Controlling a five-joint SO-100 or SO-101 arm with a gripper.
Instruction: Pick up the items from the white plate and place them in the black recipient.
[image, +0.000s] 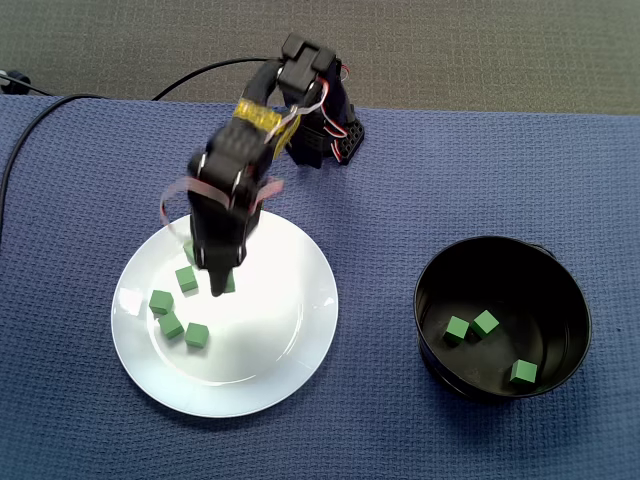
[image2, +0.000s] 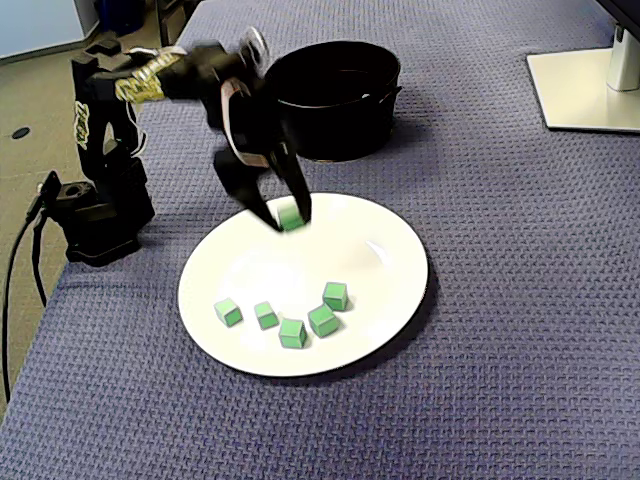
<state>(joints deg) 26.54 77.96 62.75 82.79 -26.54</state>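
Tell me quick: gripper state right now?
Gripper: jaws are clamped on a green cube, above the white plate.

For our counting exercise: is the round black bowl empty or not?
Not empty: three small green cubes lie inside the round black bowl.

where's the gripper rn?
In a fixed view the gripper is low over the far side of the white plate, jaws clamped on one green cube, just in front of the black bowl.

A fixed view: plate (image: 290, 340) toward the desk's (image: 500, 160) left edge, bowl (image: 432, 268) toward its right; cubes (image: 197, 334) on the plate, three more cubes (image: 485, 321) in the bowl.
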